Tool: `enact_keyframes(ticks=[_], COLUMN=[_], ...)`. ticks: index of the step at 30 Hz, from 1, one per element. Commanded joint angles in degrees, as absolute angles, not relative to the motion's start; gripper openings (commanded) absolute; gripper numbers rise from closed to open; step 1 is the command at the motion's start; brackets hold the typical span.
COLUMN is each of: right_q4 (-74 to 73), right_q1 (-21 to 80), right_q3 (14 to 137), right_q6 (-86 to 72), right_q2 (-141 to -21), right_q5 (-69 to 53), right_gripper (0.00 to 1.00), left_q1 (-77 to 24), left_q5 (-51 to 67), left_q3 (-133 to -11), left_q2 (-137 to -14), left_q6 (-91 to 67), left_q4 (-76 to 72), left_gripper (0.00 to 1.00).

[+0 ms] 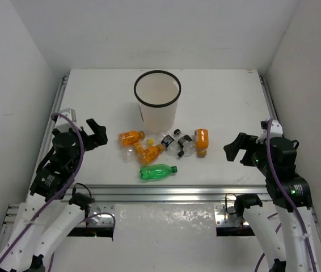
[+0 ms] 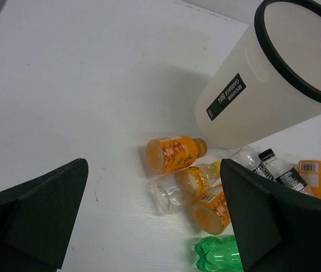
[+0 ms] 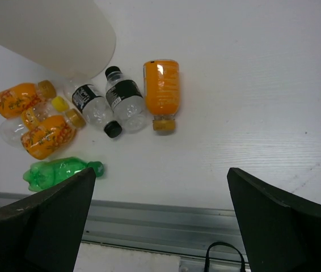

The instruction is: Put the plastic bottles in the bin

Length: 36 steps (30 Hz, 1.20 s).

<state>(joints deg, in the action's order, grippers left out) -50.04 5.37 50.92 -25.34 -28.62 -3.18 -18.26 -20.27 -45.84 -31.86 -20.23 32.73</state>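
On the table [image 1: 223, 90], just near of the white bin [image 1: 157, 102], the plastic bottles [image 1: 151, 153] lie clustered; my left gripper [image 1: 94, 135] and right gripper [image 1: 239, 150] flank them, both spread wide, holding nothing.

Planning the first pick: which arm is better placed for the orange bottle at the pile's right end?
Right, likely. That orange bottle lies nearest the open right gripper; the left gripper would have to cross the other bottles.
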Motion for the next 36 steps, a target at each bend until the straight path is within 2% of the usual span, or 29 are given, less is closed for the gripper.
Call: enact_keyframes(ticks=[1,7,11,14,15,17,21,22,26,28,31,32,34,36], right_q4=[-47.03,-39.22,-31.31,-23.83,-21.38,-18.91,-18.19,-18.72,-16.09,-14.42,-12.48,-12.22,-10.82,-10.28], right_q1=[5.19,5.27,5.19,5.27,5.36,6.06,11.07,11.51,13.44,13.62,13.62,13.62,13.88,14.24], right_q3=[49.92,47.20,43.43,43.76,44.47,47.44,54.39,56.32,53.71,52.22,50.28,49.84,48.08,45.63], right_q6=[-26.80,-28.30,-29.70,-29.01,-28.66,-26.21,-22.77,-23.29,-24.25,-24.52,-24.00,-23.99,-23.56,-23.47], right_q2=[-29.36,-30.23,-38.65,-51.99,-59.77,-67.20,-85.29,-87.26,-91.66,-93.85,-95.36,-95.19,-91.61,-87.21], right_q5=[-3.08,-10.63,-11.95,-11.34,-11.25,-12.13,-4.22,-4.13,-1.67,-1.50,-0.09,1.48,1.76,1.76], right_gripper=[0.99,0.99,0.99,0.99,0.97,0.94,0.92,0.88,0.86,0.82,0.67,0.57,0.44,0.38], left_q1=[-17.67,-17.67,-17.67,-17.67,-17.67,-17.67,-17.67,-17.67,-17.58,-17.58,-17.58,-17.58,-17.58,-17.58], left_q5=[-19.87,-20.21,-19.52,-18.98,-18.81,-18.28,-17.32,-17.14,-17.31,-16.70,-15.65,-15.12,-12.32,-7.87], left_q3=[-46.76,-46.58,-46.58,-46.49,-46.49,-46.32,-46.14,-46.14,-46.14,-45.97,-46.05,-46.32,-47.28,-47.99], left_q2=[-31.55,-30.23,-31.11,-32.34,-32.52,-32.69,-32.61,-32.43,-32.43,-32.61,-33.92,-34.27,-35.33,-36.21], left_q6=[-20.21,-20.13,-19.95,-19.78,-19.78,-19.60,-19.16,-19.07,-19.07,-18.90,-18.55,-18.37,-18.28,-19.33], left_q4=[30.50,30.32,30.15,30.06,29.97,29.97,29.53,29.36,29.53,29.18,29.00,28.83,28.56,28.04], left_gripper=[1.00,1.00,1.00,1.00,1.00,1.00,1.00,1.00,1.00,1.00,1.00,1.00,1.00,1.00])
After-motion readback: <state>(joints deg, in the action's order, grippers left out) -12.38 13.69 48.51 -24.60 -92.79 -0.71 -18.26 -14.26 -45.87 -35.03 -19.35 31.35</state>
